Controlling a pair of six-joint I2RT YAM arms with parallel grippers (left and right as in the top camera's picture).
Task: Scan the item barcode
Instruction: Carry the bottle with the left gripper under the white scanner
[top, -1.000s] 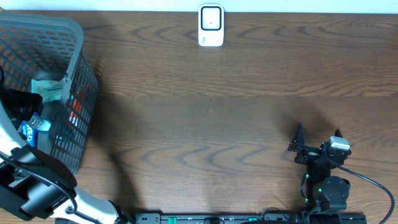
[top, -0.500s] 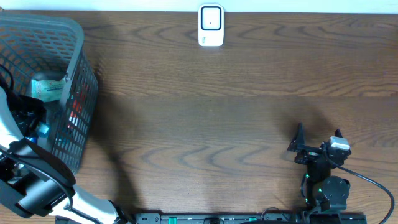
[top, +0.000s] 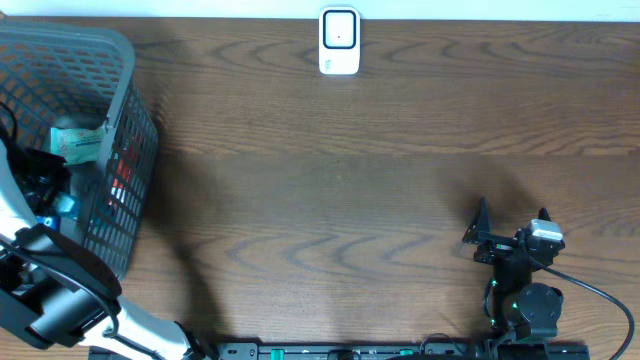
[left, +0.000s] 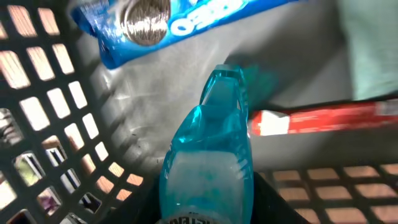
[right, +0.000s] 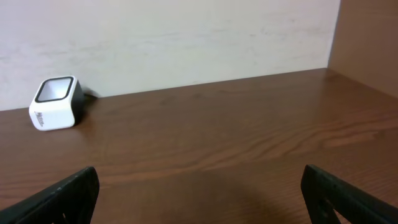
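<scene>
**Gripping a teal bottle down in the basket**

Seen from overhead, the grey mesh basket sits at the 9 to 10 o'clock edge of the wooden table. The left arm reaches down into it from the 8 o'clock corner.

In the left wrist view, the left gripper is closed on a see-through teal bottle. Its dark fingers press in from either side of the bottle's lower body. The bottle's narrow end points toward 12 o'clock in that view.

A blue Oreo packet lies beyond the bottle at 12 o'clock. A long red box lies at 3 o'clock, just beside the bottle's shoulder. From above, the bottle shows only as a small teal patch low in the basket, with a pale green packet near it at 12 o'clock.

The white scanner stands at the table's 12 o'clock edge, well apart from the basket. It also shows at 10 o'clock in the right wrist view.

The right gripper hangs at 4 to 5 o'clock, well above the table. Its jaws are spread wide, with nothing between them but bare wood.
</scene>
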